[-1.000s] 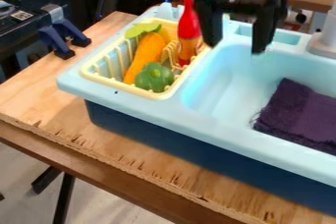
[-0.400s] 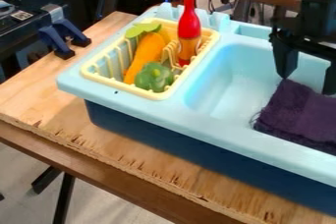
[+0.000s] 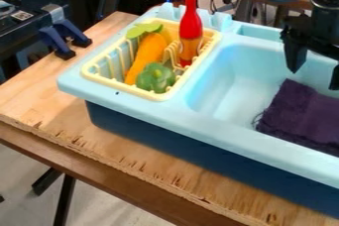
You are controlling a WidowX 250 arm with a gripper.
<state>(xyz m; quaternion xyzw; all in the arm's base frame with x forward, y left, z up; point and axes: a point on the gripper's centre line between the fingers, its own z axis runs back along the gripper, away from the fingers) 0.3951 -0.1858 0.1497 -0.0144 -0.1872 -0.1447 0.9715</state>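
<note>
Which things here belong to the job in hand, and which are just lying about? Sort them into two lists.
Likely in the job:
- gripper, open above the cloth
- purple cloth, nearest the gripper
- light-blue sink, holding the cloth

Just lying about:
- yellow rack
- orange carrot, green pepper and red bottle, in the rack
- blue clamps

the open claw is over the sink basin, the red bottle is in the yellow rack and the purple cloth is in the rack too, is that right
Not quite: the camera view shows the purple cloth in the sink basin, below the open claw. The red bottle is in the yellow rack.
</note>
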